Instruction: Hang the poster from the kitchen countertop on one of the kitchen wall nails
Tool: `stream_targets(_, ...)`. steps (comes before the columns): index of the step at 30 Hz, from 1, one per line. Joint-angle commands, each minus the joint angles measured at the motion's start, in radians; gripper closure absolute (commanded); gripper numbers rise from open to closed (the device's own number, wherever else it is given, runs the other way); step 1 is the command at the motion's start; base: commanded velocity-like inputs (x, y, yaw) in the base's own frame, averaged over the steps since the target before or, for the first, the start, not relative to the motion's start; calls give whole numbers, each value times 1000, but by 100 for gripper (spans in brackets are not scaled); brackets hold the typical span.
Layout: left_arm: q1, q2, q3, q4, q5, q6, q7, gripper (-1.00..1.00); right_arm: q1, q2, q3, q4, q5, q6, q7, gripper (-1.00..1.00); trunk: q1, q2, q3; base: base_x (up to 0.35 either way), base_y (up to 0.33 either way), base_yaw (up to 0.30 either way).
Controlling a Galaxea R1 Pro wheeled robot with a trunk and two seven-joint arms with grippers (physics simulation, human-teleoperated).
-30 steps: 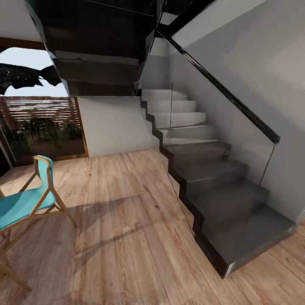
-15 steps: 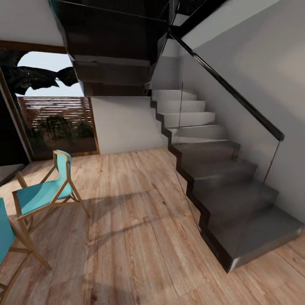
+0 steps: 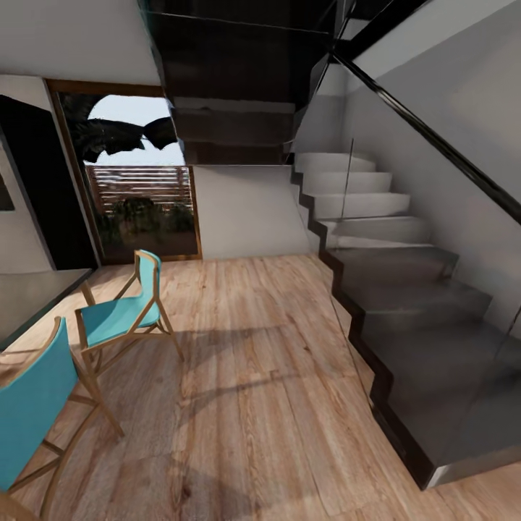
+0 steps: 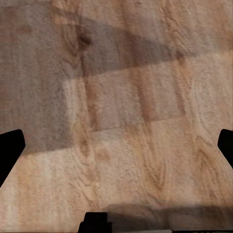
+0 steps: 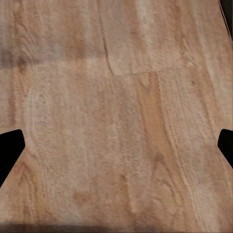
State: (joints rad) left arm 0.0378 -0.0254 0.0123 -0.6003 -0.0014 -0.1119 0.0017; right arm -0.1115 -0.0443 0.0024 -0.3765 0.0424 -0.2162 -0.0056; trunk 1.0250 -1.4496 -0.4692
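Observation:
The poster and the kitchen countertop are out of view. In the left wrist view my left gripper [image 4: 116, 150] hangs over wooden floor planks, its dark fingertips [image 4: 10, 150] far apart at the picture's edges with nothing between them. The right wrist view has my right gripper [image 5: 116, 150] likewise open above bare floorboards, and its fingertips [image 5: 10, 148] hold nothing.
A dark staircase [image 3: 412, 318] with a glass balustrade rises on the right. Two turquoise chairs with wooden frames [image 3: 123, 315] [image 3: 32, 412] stand at the left beside a grey tabletop [image 3: 32, 297]. A glazed door [image 3: 141, 181] lies ahead, with wooden floor [image 3: 260, 376] in between.
The whole head view has shifted right, so the camera has turned left. A second chair, the grey tabletop and the dark side of the fridge have come into the picture at the left.

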Motion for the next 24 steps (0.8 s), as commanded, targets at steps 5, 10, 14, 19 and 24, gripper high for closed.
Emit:
stream_targets(5,0,0,1,-1,0,-2,1,-100,0,0,0,1,4,-3,-1,-100,0,0,-1,0,0,295)
stream_targets(10,0,-1,1,-1,0,-2,1,-100,0,-1,1,1,7,-2,1,-100,0,0,-1,-92,-97,166)
stream_targets(14,0,-1,1,-1,0,-2,1,-100,0,0,2,1,10,-4,1,-100,0,0,-1,-86,-90,203)
stream_targets(19,0,0,2,-1,0,-2,1,-100,0,0,3,1,11,-5,1,-100,0,0,-1,-11,-11,283)
stream_targets(24,0,1,3,-1,0,-2,3,-100,0,0,4,1,11,-5,1,-100,0,0,-1,-17,60,292)
